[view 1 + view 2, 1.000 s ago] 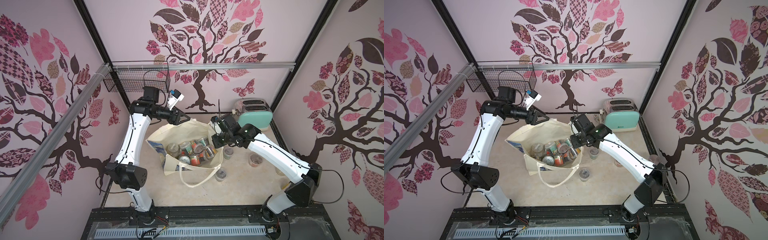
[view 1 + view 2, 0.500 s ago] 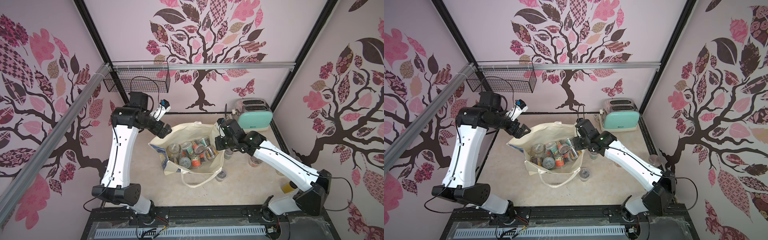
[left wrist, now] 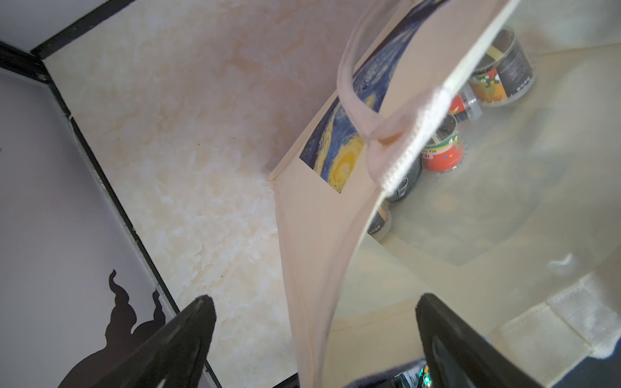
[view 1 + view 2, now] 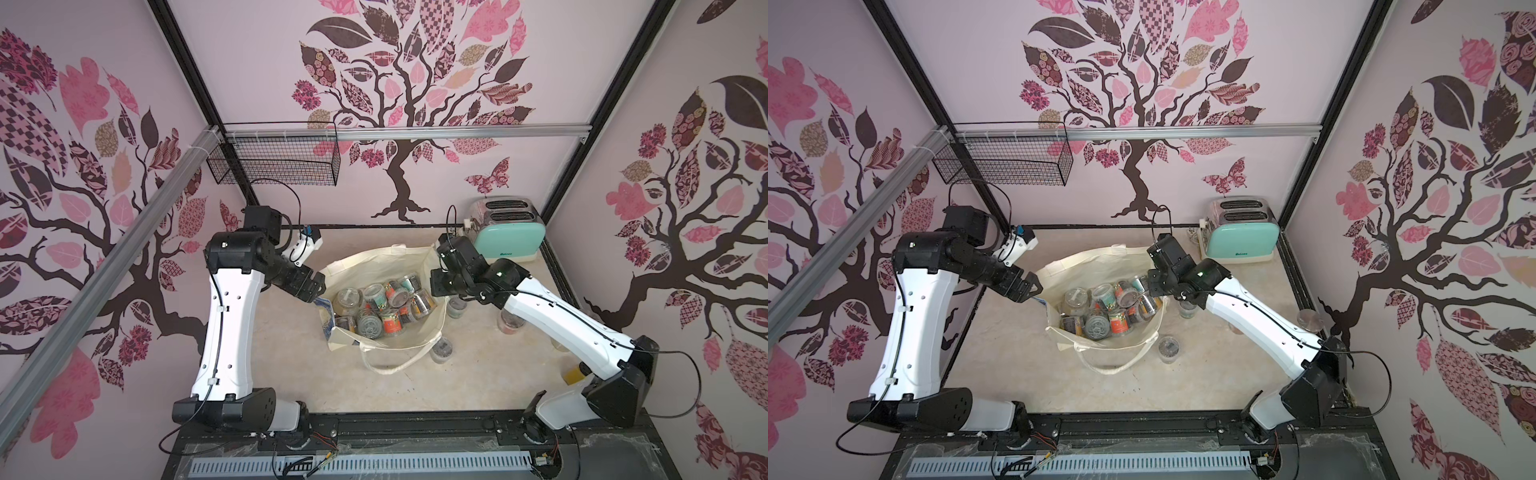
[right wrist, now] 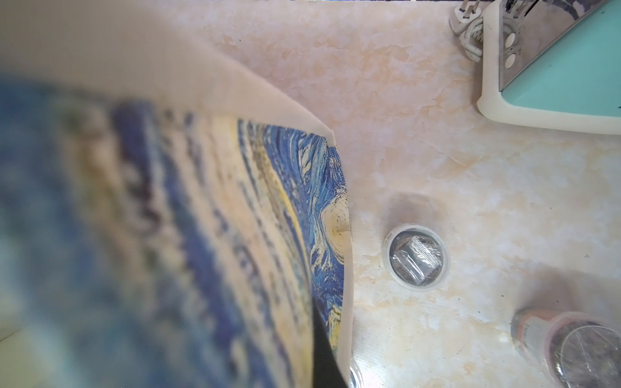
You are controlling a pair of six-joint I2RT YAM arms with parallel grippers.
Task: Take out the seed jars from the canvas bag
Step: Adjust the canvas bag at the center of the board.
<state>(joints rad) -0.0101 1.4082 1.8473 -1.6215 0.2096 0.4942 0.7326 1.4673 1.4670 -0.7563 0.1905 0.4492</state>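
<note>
Roughly ten seed jars [image 4: 388, 307] lie heaped in one canvas bag [image 4: 390, 259] on the table [image 4: 291, 353], at least three more outside it, the left end effector [image 3: 314, 299] gaping empty astride its rim, the right end effector [image 4: 435, 286] clamped on the opposite rim.

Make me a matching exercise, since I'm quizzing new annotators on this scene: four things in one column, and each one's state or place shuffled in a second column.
Things
1. left pincer
2. right pincer
3. toaster
4. wire basket

States or places
A. black, hanging high at the back
B. shut on the rim of the canvas bag
C. mint green, standing in a back corner
D. open, astride the canvas bag's wall

Pairs: 1-D, 2-B, 3-C, 4-A
</note>
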